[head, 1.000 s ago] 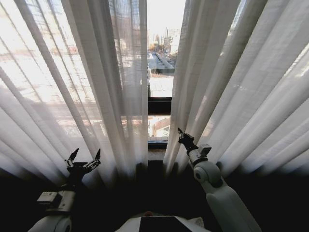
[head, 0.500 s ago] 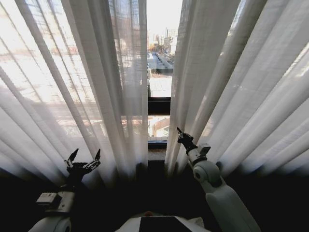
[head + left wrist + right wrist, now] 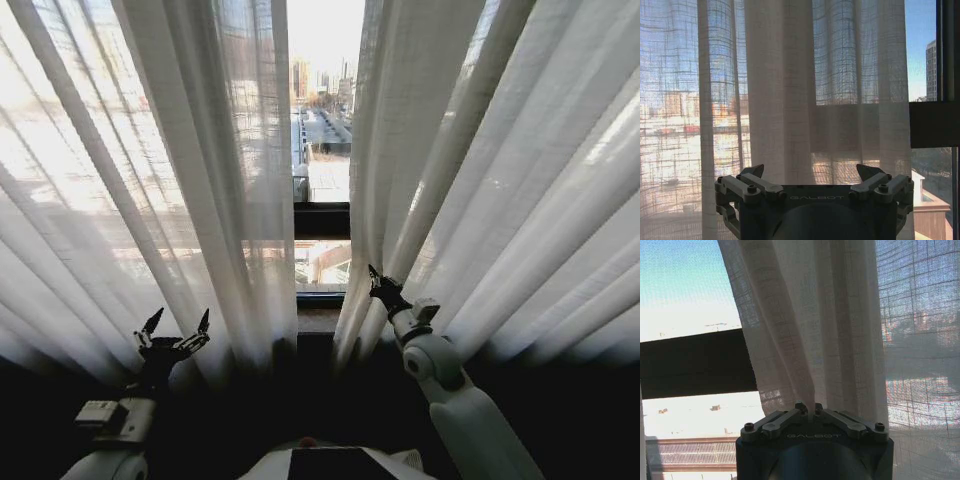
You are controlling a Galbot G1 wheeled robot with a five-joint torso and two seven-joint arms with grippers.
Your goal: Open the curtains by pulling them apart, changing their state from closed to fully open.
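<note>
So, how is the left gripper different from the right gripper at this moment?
The left gripper is open, its fingers spread wide; the right gripper is shut on a fold of the right curtain. The left gripper sits in front of the left curtain and holds no cloth, while the right one pinches its panel's inner edge beside the gap. Both point forward toward the curtains.

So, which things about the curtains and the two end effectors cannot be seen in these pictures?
- Curtain tops and rail: cut off by the upper edge of the head view, for the left panel and the right panel.
- Hems: lost in the dark band low in the head view.
- Fabric pinched by the right end effector: its closed fingers hide how deep.
- Left end effector: open, its distance from the fabric unclear.
</note>
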